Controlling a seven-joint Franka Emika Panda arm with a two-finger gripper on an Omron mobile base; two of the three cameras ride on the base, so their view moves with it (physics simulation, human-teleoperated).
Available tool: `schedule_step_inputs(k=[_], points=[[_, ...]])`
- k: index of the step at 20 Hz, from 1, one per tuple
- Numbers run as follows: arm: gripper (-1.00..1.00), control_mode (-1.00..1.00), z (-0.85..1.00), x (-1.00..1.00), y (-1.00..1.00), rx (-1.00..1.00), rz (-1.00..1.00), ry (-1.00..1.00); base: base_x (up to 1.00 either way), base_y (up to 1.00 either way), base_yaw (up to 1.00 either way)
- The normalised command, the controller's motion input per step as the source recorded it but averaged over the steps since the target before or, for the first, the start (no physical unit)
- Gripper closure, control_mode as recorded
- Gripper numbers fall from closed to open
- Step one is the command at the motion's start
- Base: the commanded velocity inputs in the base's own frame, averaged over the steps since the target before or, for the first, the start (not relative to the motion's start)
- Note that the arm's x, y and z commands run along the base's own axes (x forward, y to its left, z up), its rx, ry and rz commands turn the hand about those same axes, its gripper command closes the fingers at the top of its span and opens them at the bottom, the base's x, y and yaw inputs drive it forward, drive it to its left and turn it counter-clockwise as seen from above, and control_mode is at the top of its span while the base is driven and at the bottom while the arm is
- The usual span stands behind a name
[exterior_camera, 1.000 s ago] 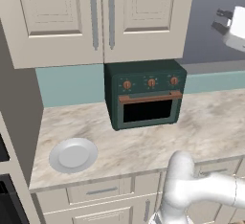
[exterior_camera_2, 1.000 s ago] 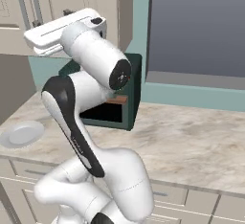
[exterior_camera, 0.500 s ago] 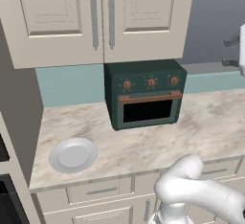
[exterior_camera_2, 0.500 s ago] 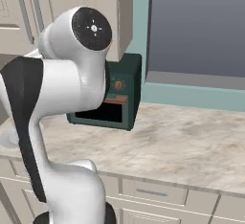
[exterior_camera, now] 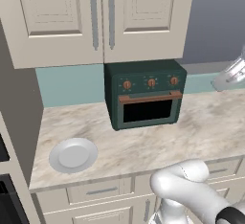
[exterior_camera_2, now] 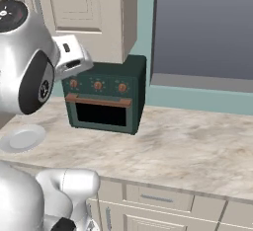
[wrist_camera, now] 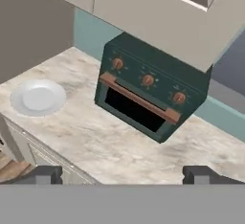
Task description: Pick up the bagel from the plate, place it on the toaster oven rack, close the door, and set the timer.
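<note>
**Bagel not on the plate; oven door shut, gripper spread wide and empty**

The bagel cannot be seen anywhere on the counter, and the plate (exterior_camera: 73, 154) lies bare on the marble counter (exterior_camera: 143, 144), well to the left of the toaster oven (exterior_camera: 146, 94) and near the counter's front edge. The hand view has the same plate (wrist_camera: 38, 97) with nothing on it.

The door (exterior_camera: 149, 109) of the dark green oven stands upright and closed, its copper-brown handle (exterior_camera: 150, 97) running along the top edge of the dark glass window. Whatever lies behind the glass is too dark to make out, so the rack and the bagel cannot be told. Three copper knobs (exterior_camera: 151, 82) sit in a row above the handle.

The gripper (wrist_camera: 123, 173) hangs high above the counter and looks down at the oven front from well away; its two dark fingertips (wrist_camera: 44, 174) are set far apart with nothing between them. The oven backs onto a teal wall strip (exterior_camera: 69, 84) beneath cream wall cabinets (exterior_camera: 103, 17).
</note>
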Motion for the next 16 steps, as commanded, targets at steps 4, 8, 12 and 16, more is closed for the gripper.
schedule_step_inputs(k=[4,8,12,16], points=[[-1.0,-1.0,-0.48,0.61,-0.31,-0.05,-0.54,0.17,0.0,0.0,0.0],[-1.0,-1.0,-0.53,0.66,-0.34,0.0,-0.39,0.1,0.0,0.0,0.0],[-1.0,-1.0,-0.59,0.66,-0.35,0.0,-0.17,0.02,0.0,0.0,0.0],[-1.0,-1.0,-0.55,0.72,-0.17,0.05,-0.01,0.03,0.0,0.0,0.0]])
